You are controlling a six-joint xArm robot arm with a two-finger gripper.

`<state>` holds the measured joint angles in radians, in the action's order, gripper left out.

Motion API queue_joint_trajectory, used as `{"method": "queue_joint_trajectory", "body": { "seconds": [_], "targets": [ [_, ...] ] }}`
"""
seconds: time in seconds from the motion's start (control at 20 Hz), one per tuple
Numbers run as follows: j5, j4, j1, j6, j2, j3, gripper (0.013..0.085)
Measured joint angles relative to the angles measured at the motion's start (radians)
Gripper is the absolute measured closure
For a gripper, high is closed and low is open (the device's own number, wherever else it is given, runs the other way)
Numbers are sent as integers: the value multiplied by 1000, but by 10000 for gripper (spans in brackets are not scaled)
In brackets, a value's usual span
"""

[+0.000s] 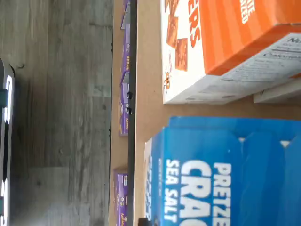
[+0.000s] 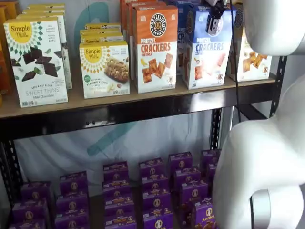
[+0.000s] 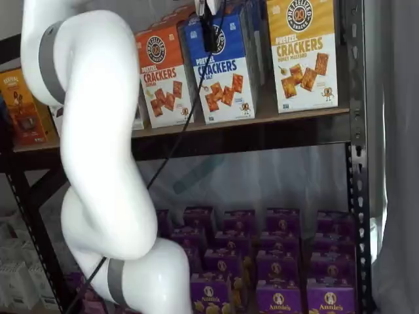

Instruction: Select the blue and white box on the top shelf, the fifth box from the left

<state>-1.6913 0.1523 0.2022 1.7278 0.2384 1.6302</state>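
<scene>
The blue and white box [image 2: 207, 52] [image 3: 226, 78] stands upright on the top shelf [image 2: 119, 102] [image 3: 262, 118], between an orange-topped Cheddar box [image 2: 155, 47] [image 3: 163, 78] and a yellow-topped box [image 2: 250, 57] [image 3: 304, 52]. In both shelf views my gripper [image 2: 215, 16] [image 3: 208, 29] comes down from above at the box's top. One black finger lies over the upper front face, and the other is hidden, so I cannot tell whether it grips. The wrist view looks down on the box's blue top [image 1: 225, 174] with the orange box [image 1: 225, 42] beside it.
Simple Mills boxes [image 2: 35, 59] [image 2: 105, 69] stand further left on the same shelf. Several small purple boxes [image 2: 152, 191] [image 3: 275, 261] fill the lower level. My white arm [image 2: 262, 157] [image 3: 98, 163] stands in front of the shelves. A black upright [image 3: 357, 163] bounds the right side.
</scene>
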Motion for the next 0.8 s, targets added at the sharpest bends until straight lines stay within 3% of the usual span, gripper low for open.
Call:
{"method": "queue_joint_trajectory", "body": {
  "seconds": [0.15, 0.35, 0.8],
  "targets": [
    [0, 0, -2, -1, 1, -2, 330],
    [-2, 1, -2, -3, 1, -2, 450],
    [-45, 24, 6, -6, -7, 31, 450]
  ]
}}
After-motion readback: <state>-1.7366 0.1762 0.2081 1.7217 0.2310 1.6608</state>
